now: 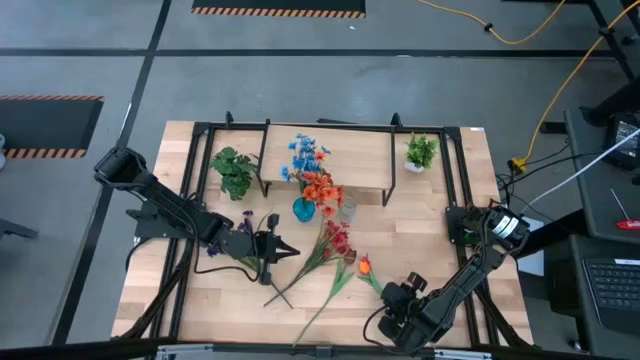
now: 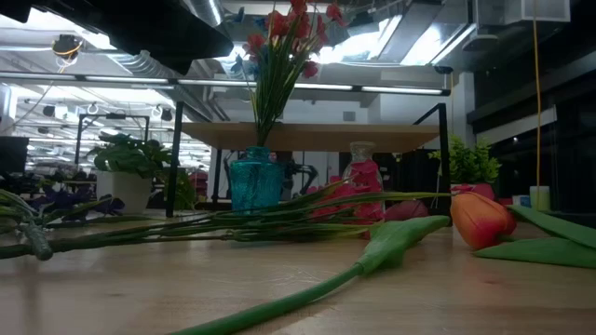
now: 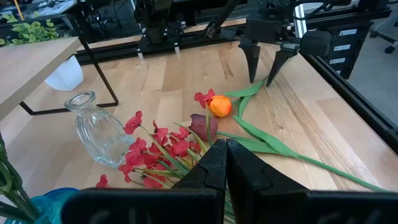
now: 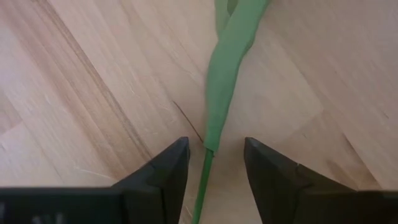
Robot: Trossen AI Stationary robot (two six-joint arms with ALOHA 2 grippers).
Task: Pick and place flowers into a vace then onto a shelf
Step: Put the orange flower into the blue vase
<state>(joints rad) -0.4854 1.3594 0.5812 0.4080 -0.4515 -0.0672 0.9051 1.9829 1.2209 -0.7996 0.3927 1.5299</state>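
The orange tulip lies flat on the tabletop, its thin green stem running straight between the spread fingers of the right gripper, bloom beyond the fingertips. To grip well, that claw should probably sink until the fingers flank the stem, then close squarely. The left gripper, pinched shut and holding nothing visible, waits opposite, beyond the red flowers.

A grey floor is crossed by dark lines and marked with hazard-striped strips. A yellow cable is laid across it. Ceiling lights and beams are seen overhead.
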